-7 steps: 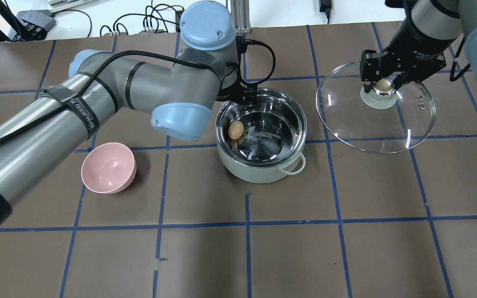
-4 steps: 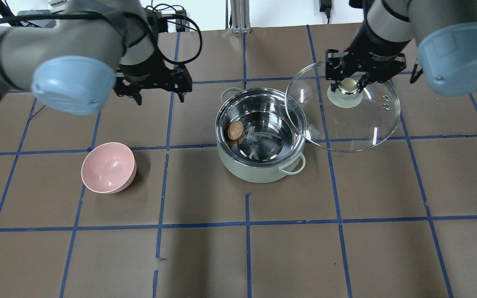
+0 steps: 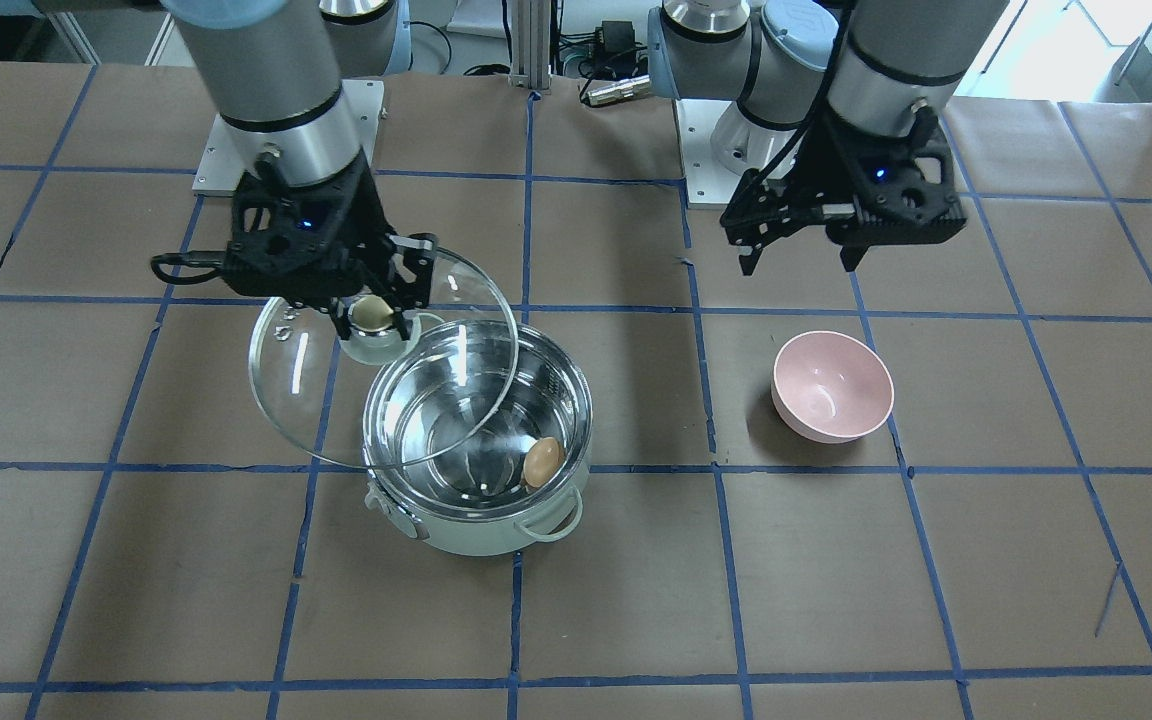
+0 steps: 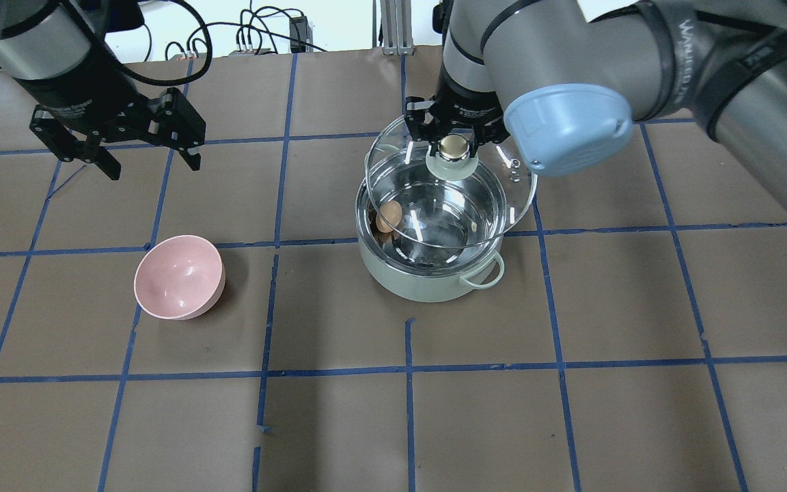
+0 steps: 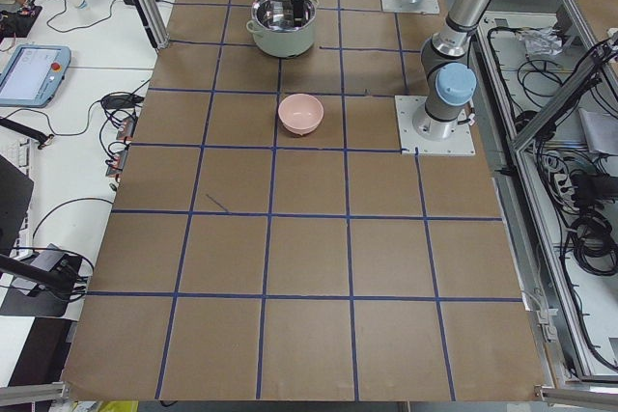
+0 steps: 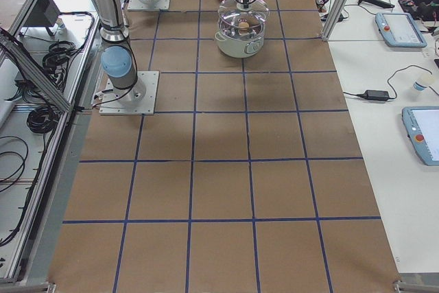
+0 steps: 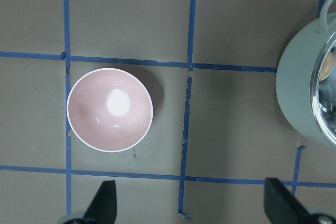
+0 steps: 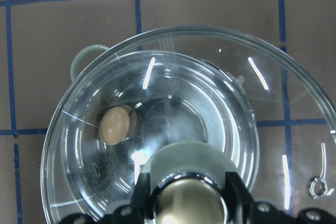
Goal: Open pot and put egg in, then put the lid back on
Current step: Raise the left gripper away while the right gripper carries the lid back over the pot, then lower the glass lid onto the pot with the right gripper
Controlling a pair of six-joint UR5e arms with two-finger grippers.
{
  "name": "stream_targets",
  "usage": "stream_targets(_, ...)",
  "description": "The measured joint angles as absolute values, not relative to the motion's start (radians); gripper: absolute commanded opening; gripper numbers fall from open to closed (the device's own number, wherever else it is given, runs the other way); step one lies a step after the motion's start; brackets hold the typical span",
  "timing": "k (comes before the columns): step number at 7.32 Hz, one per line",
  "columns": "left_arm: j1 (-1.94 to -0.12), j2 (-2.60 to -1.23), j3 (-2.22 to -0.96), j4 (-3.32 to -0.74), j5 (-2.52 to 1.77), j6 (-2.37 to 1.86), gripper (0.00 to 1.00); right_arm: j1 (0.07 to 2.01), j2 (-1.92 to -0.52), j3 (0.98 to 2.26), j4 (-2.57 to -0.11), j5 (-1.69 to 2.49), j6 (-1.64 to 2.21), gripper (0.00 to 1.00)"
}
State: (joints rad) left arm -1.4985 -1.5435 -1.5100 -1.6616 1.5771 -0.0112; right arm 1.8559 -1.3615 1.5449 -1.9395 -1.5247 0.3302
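Observation:
The mint-green pot (image 4: 408, 281) stands open at the table's middle, also in the front view (image 3: 476, 532). The tan egg (image 4: 388, 216) lies inside it against the left wall, and shows in the front view (image 3: 542, 462) and right wrist view (image 8: 114, 125). My right gripper (image 4: 455, 145) is shut on the cream knob of the glass lid (image 4: 518, 186). It holds the lid just above the pot, offset toward the far right, overlapping most of the rim. My left gripper (image 4: 151, 161) is open and empty, high over the table far left of the pot.
A pink bowl (image 4: 178, 275) sits empty left of the pot, below my left gripper, and shows in the left wrist view (image 7: 110, 109). Blue tape lines grid the brown table. Cables lie beyond the far edge.
My right arm has carried the lid leftward from right of the pot to over it. My left arm has pulled back to the left, away from the pot, gripper open.

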Motion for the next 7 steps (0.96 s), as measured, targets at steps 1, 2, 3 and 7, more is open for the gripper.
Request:
stream_targets(1, -1.491, -1.559, -1.467, -1.69, 1.587, -0.006, 1.0, 1.879, -1.339, 1.542, -1.962, -1.522, 0.356, 0.25)
stream_targets(2, -1.492, -1.571, -1.44, -1.716, 1.587, -0.006, 1.0, 1.899, -1.317, 1.542, -1.978, -1.519, 0.375, 0.25)
stream_targets(3, -1.5, -1.577, -1.436, -1.729, 1.589, -0.004, 1.0, 1.91, -1.299, 1.544, -1.997, -1.518, 0.384, 0.25)
stream_targets(7, -1.523, -1.547, -1.484, -1.731, 1.593, 0.014, 1.0, 1.917, -1.286, 1.573, -2.01, -1.524, 0.38, 0.24)
